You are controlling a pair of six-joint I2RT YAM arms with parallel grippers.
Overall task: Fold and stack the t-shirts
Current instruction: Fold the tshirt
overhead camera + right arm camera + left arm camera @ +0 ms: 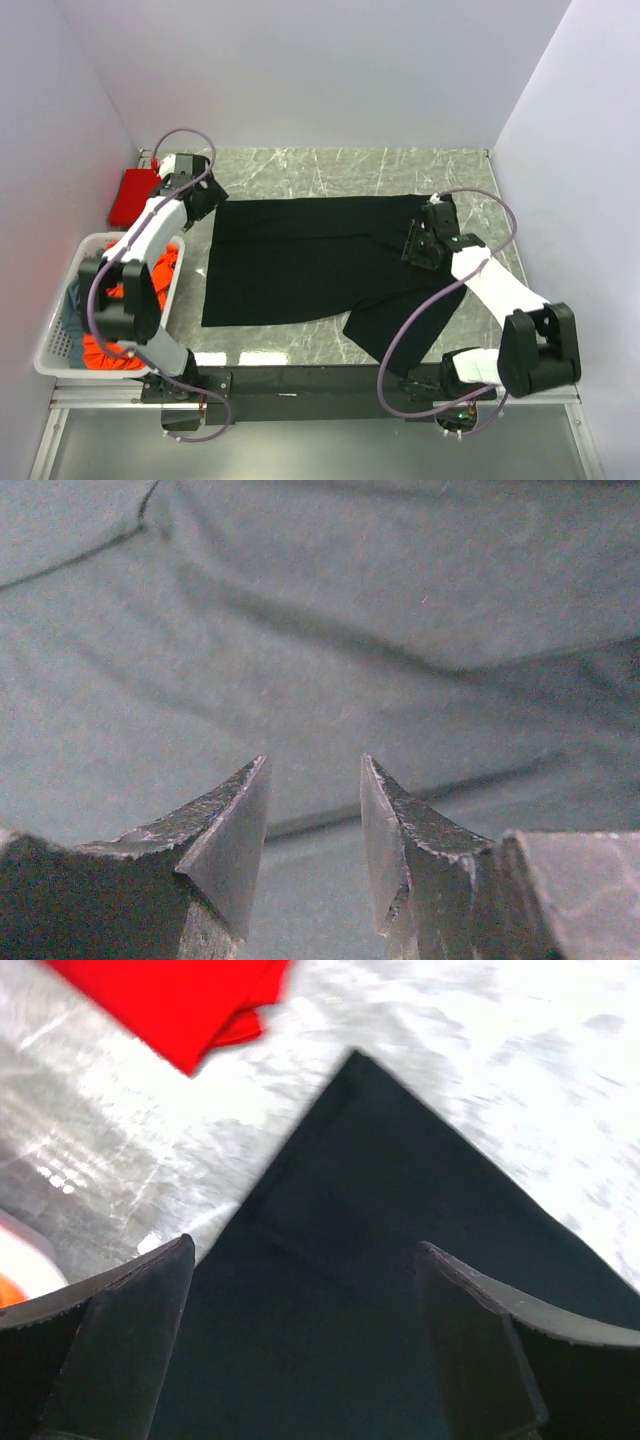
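The large black t-shirt (310, 260) lies spread flat on the marble table, with one part hanging out toward the near right. My left gripper (210, 203) is open over the shirt's far left corner (380, 1220), its jaws wide apart with nothing between them (305, 1260). My right gripper (415, 250) is over the shirt's right part, jaws a little apart and empty (315, 770), just above creased black cloth (330, 610). The bright red t-shirt (130, 195) lies folded at the far left and shows in the left wrist view (180, 1000). The orange-red shirt (160, 275) and the grey-blue shirt (72, 310) lie in the basket.
The white perforated basket (60, 345) stands at the left near edge beside the left arm. White walls close in the table on the left, back and right. Bare marble (340, 170) shows behind the black shirt.
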